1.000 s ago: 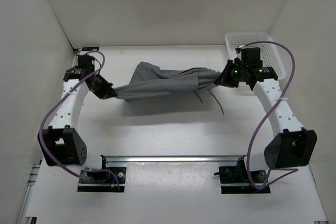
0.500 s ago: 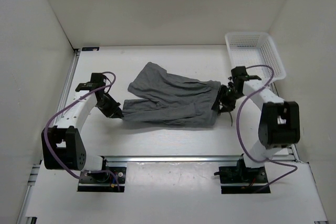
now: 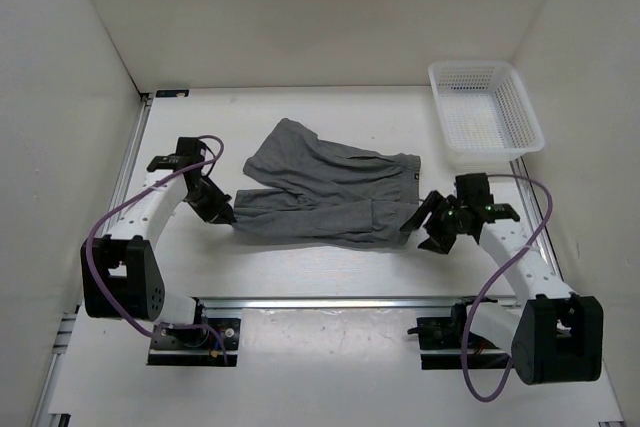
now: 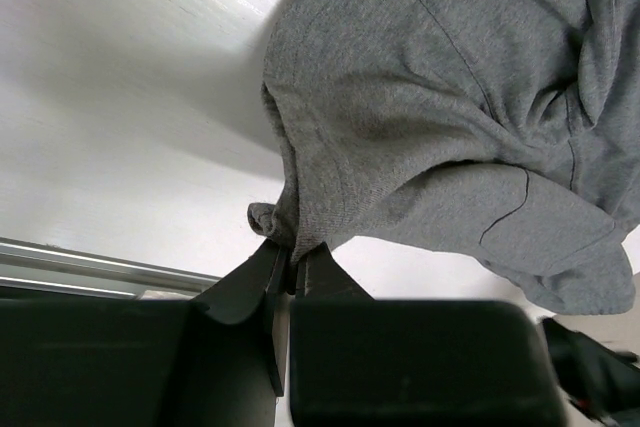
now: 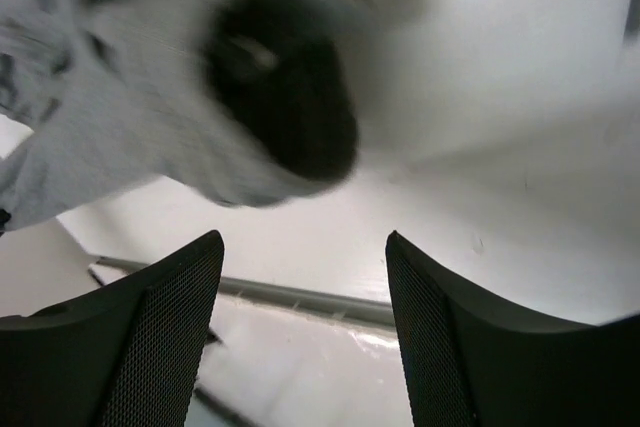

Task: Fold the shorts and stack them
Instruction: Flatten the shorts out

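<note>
The grey shorts (image 3: 320, 192) lie spread and wrinkled on the white table in the top view. My left gripper (image 3: 228, 213) is shut on their left edge, low by the table. In the left wrist view the jaws (image 4: 292, 257) pinch a small bunch of the fabric (image 4: 430, 97). My right gripper (image 3: 420, 231) is open just off the shorts' right end, with nothing between its fingers. In the right wrist view the gripper (image 5: 305, 267) shows only table between its fingers, with the shorts (image 5: 100, 97) blurred above and to the left.
A white mesh basket (image 3: 520, 107) stands at the back right corner. A metal rail (image 3: 330, 300) runs along the near edge between the arm bases. White walls close in the left, back and right sides.
The right gripper opened, released the shorts and pulled back toward the near edge. The shorts, earlier stretched between both grippers, came down onto the table. The left gripper kept its grip.
</note>
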### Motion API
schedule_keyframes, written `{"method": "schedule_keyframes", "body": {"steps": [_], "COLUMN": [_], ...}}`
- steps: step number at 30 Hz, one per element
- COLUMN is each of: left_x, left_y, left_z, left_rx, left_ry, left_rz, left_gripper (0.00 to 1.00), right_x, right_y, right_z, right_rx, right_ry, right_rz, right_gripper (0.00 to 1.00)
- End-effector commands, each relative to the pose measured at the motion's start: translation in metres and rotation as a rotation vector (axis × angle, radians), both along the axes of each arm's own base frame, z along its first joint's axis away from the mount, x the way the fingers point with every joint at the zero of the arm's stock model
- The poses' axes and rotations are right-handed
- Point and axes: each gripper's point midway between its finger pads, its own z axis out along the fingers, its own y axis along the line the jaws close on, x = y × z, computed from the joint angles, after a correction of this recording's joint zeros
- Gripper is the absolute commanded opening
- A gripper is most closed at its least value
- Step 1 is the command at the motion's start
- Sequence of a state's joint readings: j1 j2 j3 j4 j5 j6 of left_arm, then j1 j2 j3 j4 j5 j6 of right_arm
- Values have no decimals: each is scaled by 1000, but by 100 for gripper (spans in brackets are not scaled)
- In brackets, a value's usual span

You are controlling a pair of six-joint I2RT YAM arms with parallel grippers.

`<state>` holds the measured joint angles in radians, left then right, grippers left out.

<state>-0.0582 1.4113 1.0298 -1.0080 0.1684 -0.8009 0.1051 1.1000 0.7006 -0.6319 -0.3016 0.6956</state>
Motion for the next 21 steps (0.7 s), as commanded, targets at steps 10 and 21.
{"method": "schedule_keyframes", "body": {"steps": [10, 21], "left_x": [13, 11], "left_y": [-6, -4], "left_z": [9, 6], "left_rx": [9, 16], "left_ry": [-58, -48], "left_rz": [-18, -7], "left_gripper": [10, 10], "right_x": [9, 18], "right_y": [33, 43], "right_z": [-29, -71], "right_rx": [169, 29], "right_ry": [-19, 33], "right_rz": [-108, -122], "right_gripper": [76, 48]}}
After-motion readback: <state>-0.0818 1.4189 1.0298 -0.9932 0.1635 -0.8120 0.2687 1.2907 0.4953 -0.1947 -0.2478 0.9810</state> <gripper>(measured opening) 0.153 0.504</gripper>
